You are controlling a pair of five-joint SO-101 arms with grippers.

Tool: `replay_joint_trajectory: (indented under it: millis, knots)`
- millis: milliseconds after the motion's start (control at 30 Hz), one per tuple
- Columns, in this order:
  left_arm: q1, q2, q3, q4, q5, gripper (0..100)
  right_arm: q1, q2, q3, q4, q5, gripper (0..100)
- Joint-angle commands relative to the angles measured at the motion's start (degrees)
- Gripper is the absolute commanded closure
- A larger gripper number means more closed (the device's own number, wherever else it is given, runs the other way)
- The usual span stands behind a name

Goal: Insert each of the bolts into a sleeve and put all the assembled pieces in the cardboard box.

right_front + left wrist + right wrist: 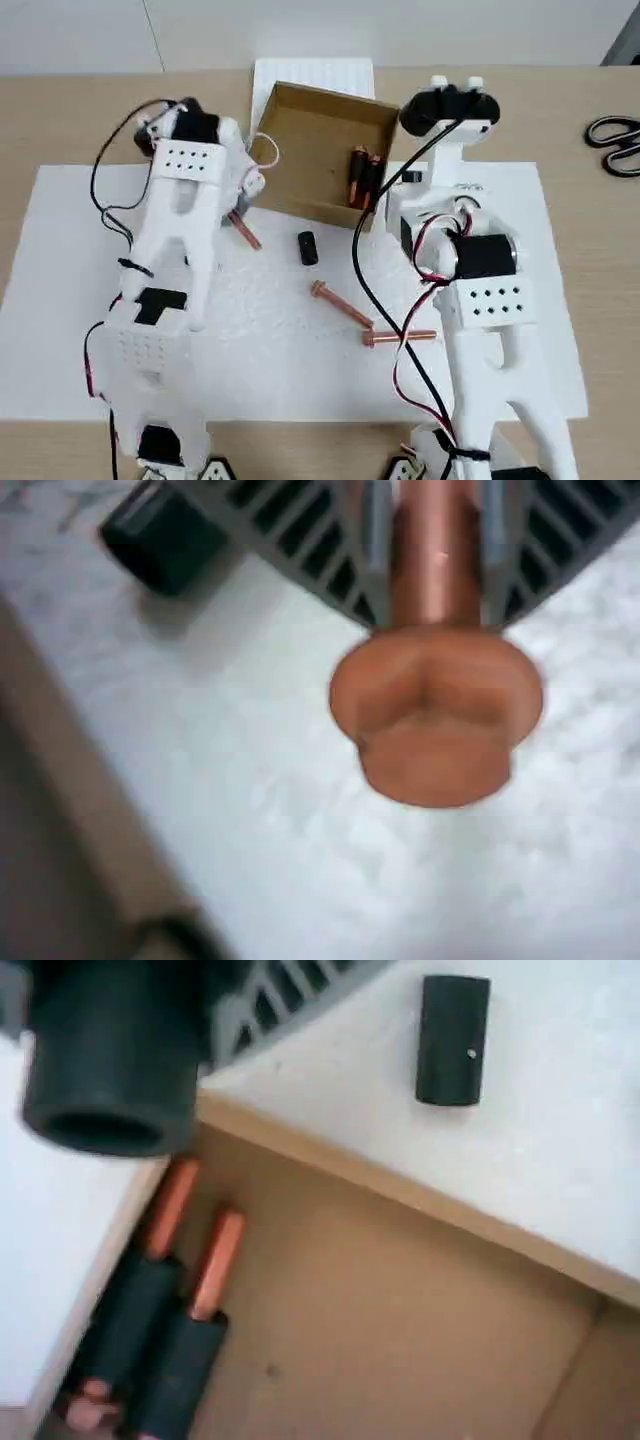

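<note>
High view: cardboard box (305,140) holds two assembled pieces (362,178); left pincer (436,550) pinches bolt (436,715), right pincer (120,1005) sleeve (108,1085).

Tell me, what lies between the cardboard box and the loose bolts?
A black sleeve lies on the white sheet there, as the high view shows.

Cardboard box (300,110) sitting at the sheet's (80,300) rear, two assembled pieces (362,178) lying inside along its right wall (right end effector (395,183) holding a second sleeve (110,1070) over that wall), loose sleeve (307,248) lying just before the box, two bolts (340,303) lying farther forward, left end effector (245,208) holding a third bolt (435,710) left of the box.
</note>
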Motion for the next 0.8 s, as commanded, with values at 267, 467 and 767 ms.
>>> replay_joint_trajectory:
  millis: [267, 467, 767]
  knots:
    - [1.14, -24.35, -21.23, 1.23, -21.54, 99, 0.48, -11.74, -7.91, -0.75, 0.09, 99.5]
    - [7.12, -30.95, -8.92, 1.23, -40.88, 99, -1.71, -19.03, -3.25, -0.75, -5.89, 99.5]
    - [12.4, -47.21, -0.48, -1.93, -34.55, 99, -10.42, -31.16, 14.59, -9.36, -6.95, 99.5]
